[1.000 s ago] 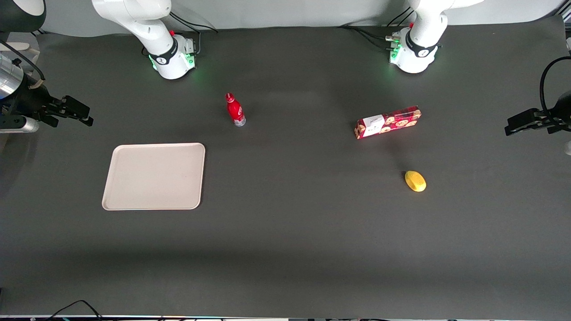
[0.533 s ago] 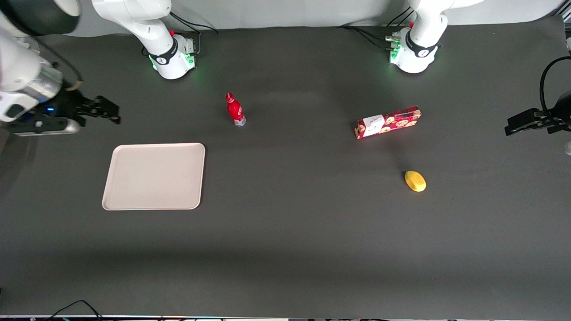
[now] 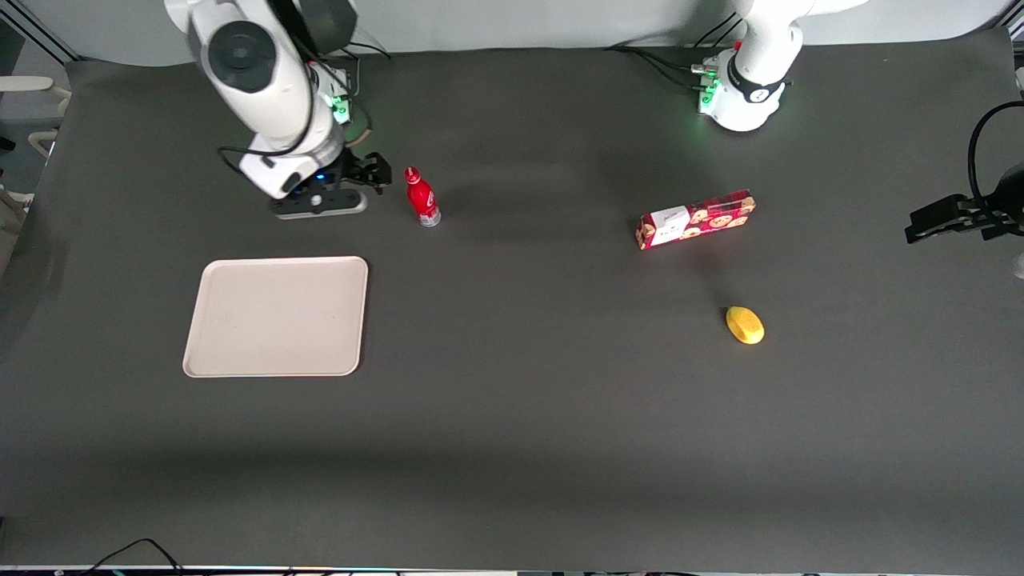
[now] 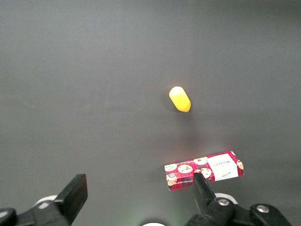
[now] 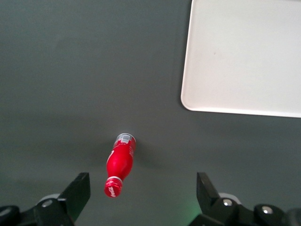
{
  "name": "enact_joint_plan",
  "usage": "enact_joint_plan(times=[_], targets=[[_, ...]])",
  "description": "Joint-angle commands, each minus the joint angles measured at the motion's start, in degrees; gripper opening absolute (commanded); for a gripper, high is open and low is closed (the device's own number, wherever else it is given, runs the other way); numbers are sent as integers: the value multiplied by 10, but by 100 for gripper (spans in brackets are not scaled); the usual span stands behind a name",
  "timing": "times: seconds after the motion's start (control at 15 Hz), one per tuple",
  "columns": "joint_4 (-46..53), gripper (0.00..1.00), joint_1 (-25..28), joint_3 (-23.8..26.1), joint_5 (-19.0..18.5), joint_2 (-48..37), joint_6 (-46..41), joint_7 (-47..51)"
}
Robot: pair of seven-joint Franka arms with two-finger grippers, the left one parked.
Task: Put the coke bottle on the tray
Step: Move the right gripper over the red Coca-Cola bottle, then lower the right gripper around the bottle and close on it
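1. The counter (image 3: 528,416) is a dark grey mat that carries everything in the scene. The task reads as barely begun, with nothing on it lifted or gripped.

2. The tray (image 3: 276,316) lies flat on the counter, nearer the front camera than the bottle and toward the working arm's end. Its surface is bare, so the placing step is entirely left to do. The right wrist view shows one rounded corner of the tray (image 5: 244,56), well apart from the bottle.

3. The cookie box (image 3: 696,219) lies toward the parked arm's end of the counter and plays no part in the task.

4. The tool (image 3: 376,172) hangs high above the bottle, well short of its cap and not touching it. Its two fingers (image 5: 77,193) stand wide apart, holding nothing.

5. The coke bottle (image 3: 422,198) stands upright on the counter, between the tray and the cookie box but much closer to the tray. In the right wrist view the coke bottle (image 5: 120,162) sits between the spread fingers, but the reach still has a long way down to go. Closing on it, lifting, carrying and release remain.

6. A small yellow object (image 3: 745,325) lies near the cookie box, nearer the front camera, and is not needed.
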Motion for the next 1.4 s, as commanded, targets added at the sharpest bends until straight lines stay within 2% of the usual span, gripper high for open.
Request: enact_joint_plan(times=[0.0, 0.2, 0.73, 1.13, 1.33], targets=[[-84, 100, -4, 48, 20, -49, 53, 50], [-115, 100, -4, 78, 35, -48, 77, 71], [-217, 100, -3, 132, 36, -31, 227, 108], [-232, 100, -3, 148, 37, -12, 238, 128], [-249, 100, -3, 159, 57, -12, 276, 129]])
